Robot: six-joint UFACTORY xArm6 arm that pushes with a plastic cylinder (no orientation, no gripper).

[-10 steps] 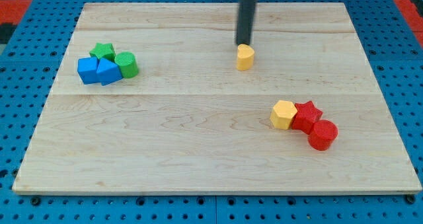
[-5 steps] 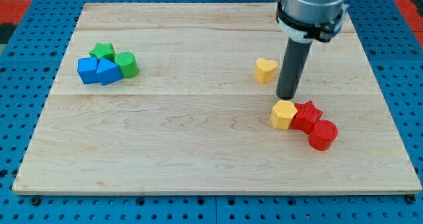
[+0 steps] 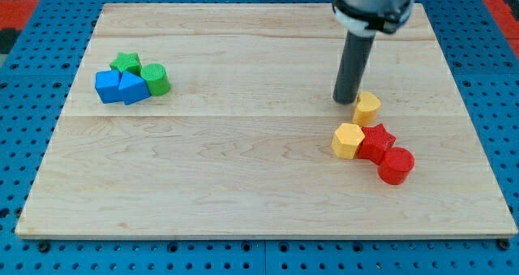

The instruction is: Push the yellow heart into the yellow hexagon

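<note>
One yellow heart (image 3: 367,108) touching my tip (image 3: 346,100), view's right.

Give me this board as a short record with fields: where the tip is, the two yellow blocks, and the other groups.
tip: my tip sits just to the view's left of the yellow heart, close against it
yellow heart: above the yellow hexagon, slightly to the view's right, narrow gap between them
yellow hexagon: touching the red star
red group: red star, red cylinder, at the view's lower right
left group: green star, green cylinder, blue cube, blue triangle, clustered
</note>
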